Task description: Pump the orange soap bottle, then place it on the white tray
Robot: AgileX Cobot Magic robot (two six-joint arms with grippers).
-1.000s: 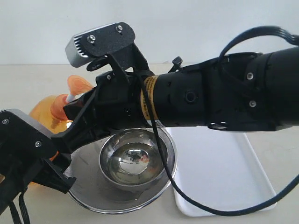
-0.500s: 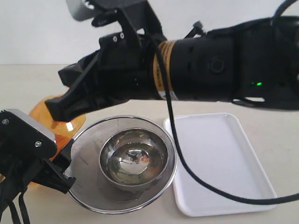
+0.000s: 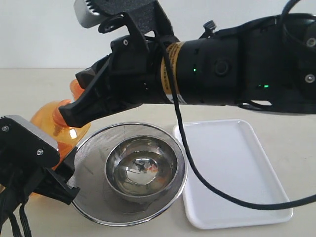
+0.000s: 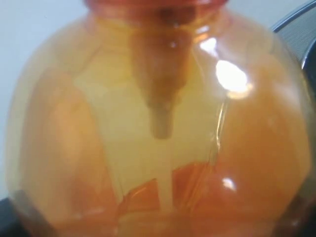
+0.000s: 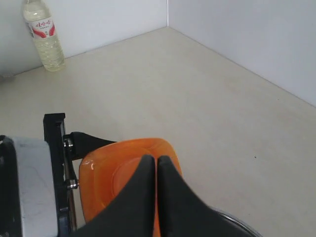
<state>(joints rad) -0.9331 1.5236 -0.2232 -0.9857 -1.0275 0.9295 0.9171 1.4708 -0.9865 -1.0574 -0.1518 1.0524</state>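
The orange soap bottle (image 3: 49, 121) leans at the left of the table, and its translucent body (image 4: 158, 123) fills the left wrist view. My left gripper (image 3: 52, 170) is closed around its lower body, and hides part of the bottle. My right gripper (image 3: 66, 112) reaches across from the right. It is shut, with its fingertips (image 5: 156, 163) pressed together right over the orange pump head (image 5: 111, 182). Part of that pump head (image 3: 75, 89) shows behind the fingers. Flat on the table at the right lies the white tray (image 3: 237, 163), with nothing on it.
A round steel mesh strainer (image 3: 94, 197) with a shiny steel bowl (image 3: 140, 168) in it sits between bottle and tray, touching the tray's left edge. The right arm's cable (image 3: 207, 190) hangs over the tray. A clear water bottle (image 5: 43, 34) stands by the far wall.
My right arm has risen and tilted, so its fingertips now sit higher over the pump head. The bottle, left gripper, strainer and tray have stayed put.
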